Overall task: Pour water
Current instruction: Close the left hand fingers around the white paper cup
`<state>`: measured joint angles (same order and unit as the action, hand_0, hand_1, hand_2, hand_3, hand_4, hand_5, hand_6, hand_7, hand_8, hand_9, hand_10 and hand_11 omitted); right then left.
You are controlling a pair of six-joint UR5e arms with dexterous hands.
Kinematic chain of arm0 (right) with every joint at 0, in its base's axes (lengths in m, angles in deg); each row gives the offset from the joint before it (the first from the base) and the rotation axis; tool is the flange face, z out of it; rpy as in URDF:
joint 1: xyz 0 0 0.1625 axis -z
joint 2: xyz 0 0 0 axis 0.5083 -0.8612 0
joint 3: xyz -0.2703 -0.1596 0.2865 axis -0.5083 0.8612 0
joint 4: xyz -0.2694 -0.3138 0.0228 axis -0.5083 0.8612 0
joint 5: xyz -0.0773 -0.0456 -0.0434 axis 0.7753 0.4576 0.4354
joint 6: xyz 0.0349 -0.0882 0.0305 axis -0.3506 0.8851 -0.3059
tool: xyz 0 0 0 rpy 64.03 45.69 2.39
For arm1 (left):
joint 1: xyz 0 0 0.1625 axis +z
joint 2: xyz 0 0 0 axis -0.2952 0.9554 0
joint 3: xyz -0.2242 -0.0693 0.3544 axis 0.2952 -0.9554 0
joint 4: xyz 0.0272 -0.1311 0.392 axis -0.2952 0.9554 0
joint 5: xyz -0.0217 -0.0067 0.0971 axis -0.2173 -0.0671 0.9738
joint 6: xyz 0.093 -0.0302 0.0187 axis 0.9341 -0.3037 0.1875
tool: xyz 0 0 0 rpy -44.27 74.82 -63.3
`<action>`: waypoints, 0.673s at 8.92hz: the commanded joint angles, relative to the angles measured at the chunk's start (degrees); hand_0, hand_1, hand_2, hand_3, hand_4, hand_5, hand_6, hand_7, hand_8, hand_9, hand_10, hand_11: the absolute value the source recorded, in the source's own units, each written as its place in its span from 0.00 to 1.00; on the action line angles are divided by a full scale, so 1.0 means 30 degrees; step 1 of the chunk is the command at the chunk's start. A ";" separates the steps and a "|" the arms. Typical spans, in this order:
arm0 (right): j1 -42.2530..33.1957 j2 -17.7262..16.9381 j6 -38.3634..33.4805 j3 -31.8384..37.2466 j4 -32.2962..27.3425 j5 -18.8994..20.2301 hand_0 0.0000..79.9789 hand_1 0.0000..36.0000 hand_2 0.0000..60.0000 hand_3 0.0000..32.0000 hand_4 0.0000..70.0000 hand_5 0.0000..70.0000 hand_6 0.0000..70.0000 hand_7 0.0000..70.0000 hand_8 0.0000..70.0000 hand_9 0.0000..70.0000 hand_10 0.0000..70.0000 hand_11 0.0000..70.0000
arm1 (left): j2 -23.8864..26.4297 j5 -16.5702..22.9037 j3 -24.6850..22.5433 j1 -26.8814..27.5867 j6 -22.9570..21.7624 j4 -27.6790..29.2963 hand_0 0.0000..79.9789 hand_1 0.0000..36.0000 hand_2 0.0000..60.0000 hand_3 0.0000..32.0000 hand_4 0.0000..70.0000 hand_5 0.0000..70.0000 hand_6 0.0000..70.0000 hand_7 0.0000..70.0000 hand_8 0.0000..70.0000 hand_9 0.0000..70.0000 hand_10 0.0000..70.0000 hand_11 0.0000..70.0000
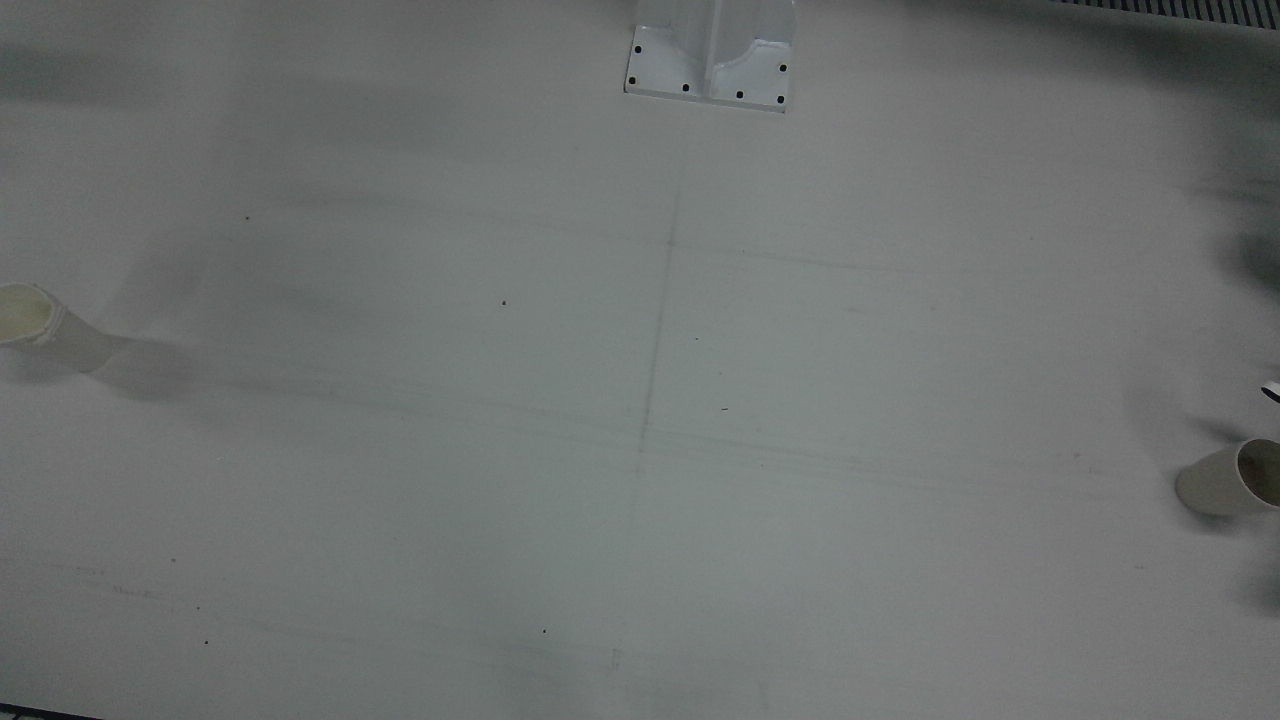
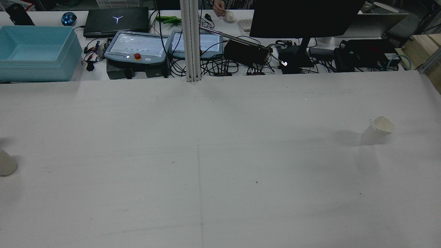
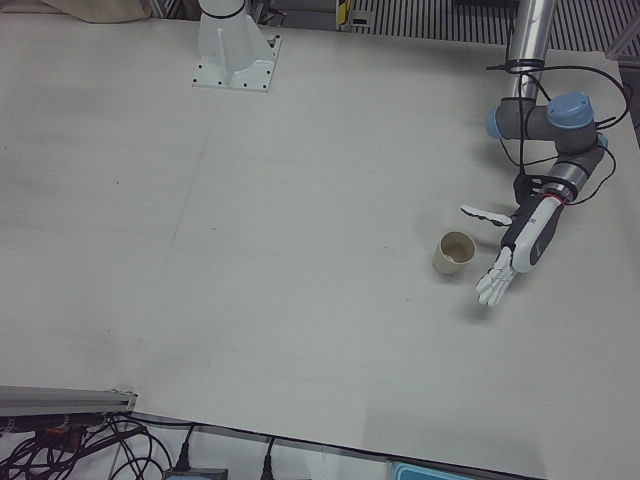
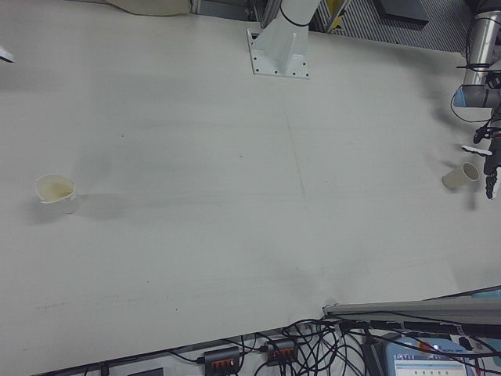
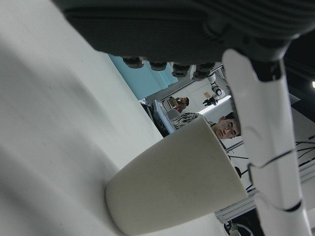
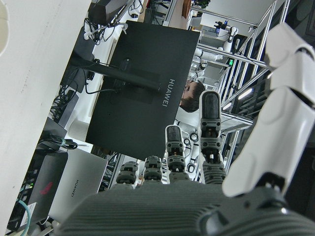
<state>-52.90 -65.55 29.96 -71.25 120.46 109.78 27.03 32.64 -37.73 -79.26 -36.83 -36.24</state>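
The table (image 2: 220, 193) carries two cups, far apart at opposite ends. Taking the pedestal (image 1: 712, 55) as the landmark: in the front view, the spouted cup (image 1: 40, 325) sits way off to its left and nearer the operators, right at the view's edge. The plain cup (image 3: 455, 252) stands upright off to the pedestal's right, also nearer the operators. The left hand (image 3: 520, 250) hangs just beside that cup, on the side away from the pedestal, not touching it.

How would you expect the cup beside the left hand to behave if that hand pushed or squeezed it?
The cup looks smooth and rigid, probably hard plastic or ceramic, so unlikely to crush. Narrower at its base, it may tip if pushed near the rim. The open left hand stands beside it, not touching.
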 commanded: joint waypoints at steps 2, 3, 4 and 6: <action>0.0014 0.0000 -0.0026 -0.0001 -0.0029 -0.0028 0.58 0.34 0.34 0.00 0.46 0.42 0.24 0.33 0.08 0.15 0.08 0.12 | 0.0371 -0.0095 -0.0018 0.0218 0.0401 -0.0303 0.67 0.53 0.07 0.00 0.03 0.16 0.00 0.08 0.00 0.00 0.00 0.00; 0.0014 -0.0029 -0.0026 -0.0001 -0.0029 -0.0028 0.58 0.35 0.35 0.00 0.45 0.42 0.23 0.33 0.08 0.15 0.08 0.12 | 0.0517 -0.0095 -0.0018 0.0480 0.0431 -0.0419 0.67 0.53 0.07 0.00 0.04 0.18 0.01 0.09 0.00 0.00 0.00 0.01; 0.0014 0.0000 -0.0026 -0.0001 -0.0058 0.0001 0.58 0.35 0.34 0.00 0.45 0.42 0.23 0.33 0.08 0.15 0.08 0.12 | 0.0750 -0.0124 -0.0018 0.1092 0.0431 -0.0681 0.67 0.54 0.07 0.00 0.05 0.17 0.01 0.09 0.00 0.00 0.00 0.00; 0.0014 -0.0029 -0.0026 -0.0001 -0.0058 0.0001 0.58 0.35 0.34 0.00 0.43 0.41 0.23 0.32 0.08 0.14 0.07 0.11 | 0.0869 -0.1086 -0.0018 0.1799 0.0431 -0.0771 0.67 0.53 0.06 0.00 0.05 0.18 0.01 0.09 0.00 0.00 0.00 0.01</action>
<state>-52.86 -65.59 29.88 -71.25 120.32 109.75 29.04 31.84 -37.78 -76.24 -35.57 -38.03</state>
